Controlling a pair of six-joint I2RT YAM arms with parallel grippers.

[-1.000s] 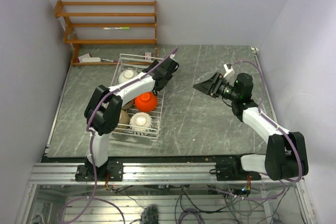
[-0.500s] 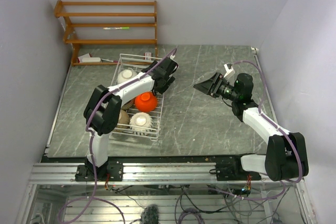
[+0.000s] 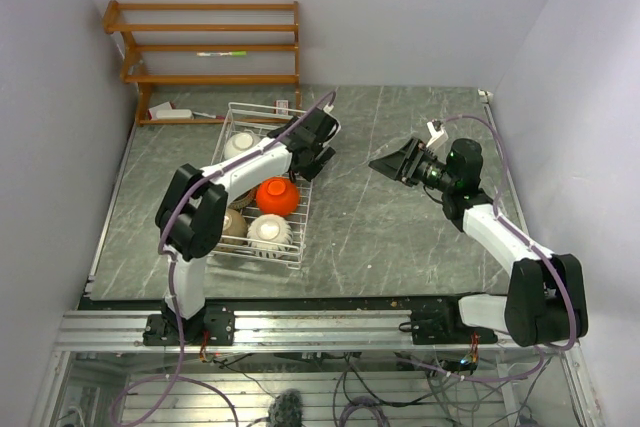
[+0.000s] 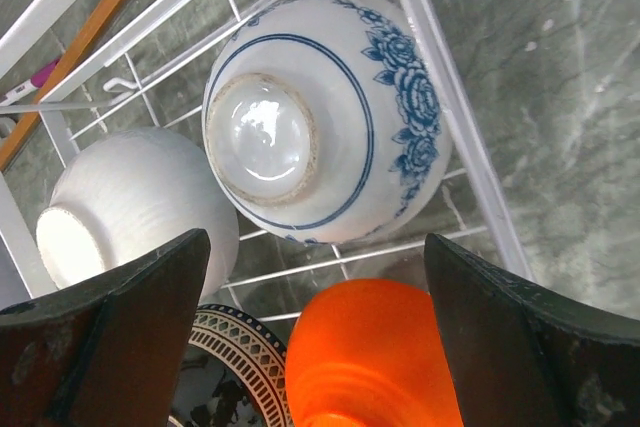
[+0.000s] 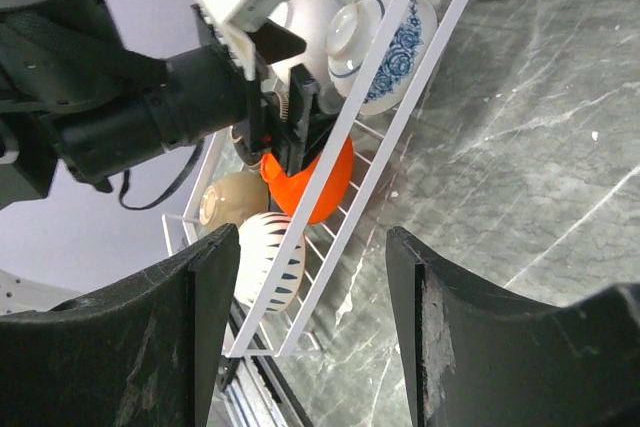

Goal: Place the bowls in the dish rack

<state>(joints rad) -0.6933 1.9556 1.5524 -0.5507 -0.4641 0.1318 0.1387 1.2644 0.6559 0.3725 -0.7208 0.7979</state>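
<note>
The white wire dish rack (image 3: pixel 260 257) is shown on the left half of the tabletop, running from near the far edge toward the near edge. A blue-patterned white bowl (image 4: pixel 330 127) is seen in it foot-up, beside a plain white bowl (image 4: pixel 140 197) and an orange bowl (image 4: pixel 375 347). The left gripper (image 4: pixel 315 247) is poised above these bowls, fingers spread and empty. The right gripper (image 5: pixel 305 267) is poised over the right half, likewise parted, with nothing grasped.

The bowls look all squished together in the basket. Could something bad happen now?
Maybe. The left fingers hang open close above the blue-flowered bowl and the orange bowl, so a crooked move might clip one. The bowls sit packed upside down in the dish rack, so one knock could rattle its neighbours, like the white bowl.
</note>
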